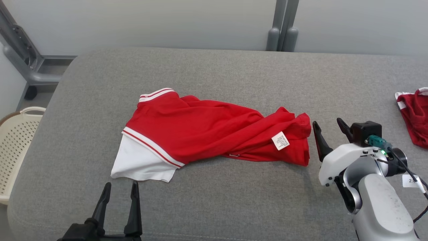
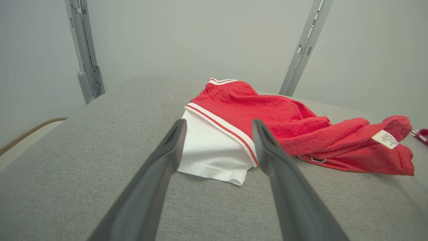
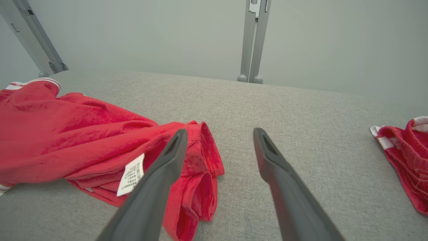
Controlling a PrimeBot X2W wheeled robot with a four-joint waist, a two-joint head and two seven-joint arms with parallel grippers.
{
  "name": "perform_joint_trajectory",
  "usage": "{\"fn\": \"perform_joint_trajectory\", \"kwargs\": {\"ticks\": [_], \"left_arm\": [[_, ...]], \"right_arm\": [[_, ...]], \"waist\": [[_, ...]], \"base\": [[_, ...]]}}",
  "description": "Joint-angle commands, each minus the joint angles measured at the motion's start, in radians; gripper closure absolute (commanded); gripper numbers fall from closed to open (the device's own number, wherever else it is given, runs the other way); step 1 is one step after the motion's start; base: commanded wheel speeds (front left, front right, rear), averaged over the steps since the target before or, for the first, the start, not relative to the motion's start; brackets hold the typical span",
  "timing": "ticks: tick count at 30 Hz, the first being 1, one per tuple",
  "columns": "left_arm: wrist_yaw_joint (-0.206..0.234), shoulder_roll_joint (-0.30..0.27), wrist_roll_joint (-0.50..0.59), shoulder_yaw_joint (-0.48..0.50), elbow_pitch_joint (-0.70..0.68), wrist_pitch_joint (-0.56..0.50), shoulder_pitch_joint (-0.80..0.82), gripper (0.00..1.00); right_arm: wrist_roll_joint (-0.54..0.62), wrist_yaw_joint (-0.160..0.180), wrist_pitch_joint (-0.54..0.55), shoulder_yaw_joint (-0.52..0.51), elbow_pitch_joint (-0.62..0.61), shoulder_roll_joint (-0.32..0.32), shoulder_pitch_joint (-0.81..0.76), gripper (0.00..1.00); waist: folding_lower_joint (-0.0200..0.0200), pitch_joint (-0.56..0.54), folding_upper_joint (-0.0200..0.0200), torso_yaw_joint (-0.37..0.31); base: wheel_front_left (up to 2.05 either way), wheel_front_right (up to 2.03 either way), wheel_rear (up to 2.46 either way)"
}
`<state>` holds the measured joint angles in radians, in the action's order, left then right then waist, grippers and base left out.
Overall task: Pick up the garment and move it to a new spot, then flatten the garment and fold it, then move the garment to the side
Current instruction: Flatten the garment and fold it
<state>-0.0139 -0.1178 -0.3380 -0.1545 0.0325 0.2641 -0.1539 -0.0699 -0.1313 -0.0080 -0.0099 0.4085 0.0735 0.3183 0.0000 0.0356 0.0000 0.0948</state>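
Lying crumpled mid-frame on the grey table [image 1: 234,73], a red garment [image 1: 214,130]; left gripper [image 1: 121,183] and right gripper [image 1: 327,122] gape wide, empty.

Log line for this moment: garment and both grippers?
item: crumpled red-and-white fabric garment on grey padded table | left gripper: open, near white hem | right gripper: open, beside red end | held: nothing
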Motion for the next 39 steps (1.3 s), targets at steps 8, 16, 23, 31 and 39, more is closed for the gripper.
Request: {"fn": "perform_joint_trajectory", "kwargs": {"ticks": [8,16,23,31,39], "left_arm": [[-0.058,0.031,0.063,0.009,0.011,0.001,0.047,0.0],[-0.076,0.052,0.078,0.036,0.032,0.0,0.06,0.0],[-0.086,0.059,0.087,0.056,0.044,0.0,0.063,0.0],[-0.09,0.064,0.09,0.066,0.064,0.0,0.056,0.0],[-0.093,0.066,0.088,0.079,0.078,0.001,0.051,0.0]], "right_arm": [[-0.051,0.001,0.05,0.031,0.115,0.038,0.108,0.0],[-0.108,0.001,0.057,0.081,0.153,0.049,0.11,0.51],[-0.112,0.001,0.033,0.096,0.142,0.065,0.091,0.97],[-0.108,0.001,-0.005,0.09,0.069,0.053,0.03,1.0],[-0.137,0.001,0.028,0.088,-0.078,0.043,-0.121,1.0]], "waist": [[0.0,0.081,0.0,0.054],[0.0,0.096,0.0,0.07],[0.0,0.084,0.0,0.057],[0.0,0.063,0.0,0.027],[0.0,0.047,0.0,-0.012]], "base": [[0.0,0.0,0.0],[0.0,0.0,0.0],[0.0,0.0,0.0],[0.0,0.0,0.0],[0.0,0.0,0.0]]}}
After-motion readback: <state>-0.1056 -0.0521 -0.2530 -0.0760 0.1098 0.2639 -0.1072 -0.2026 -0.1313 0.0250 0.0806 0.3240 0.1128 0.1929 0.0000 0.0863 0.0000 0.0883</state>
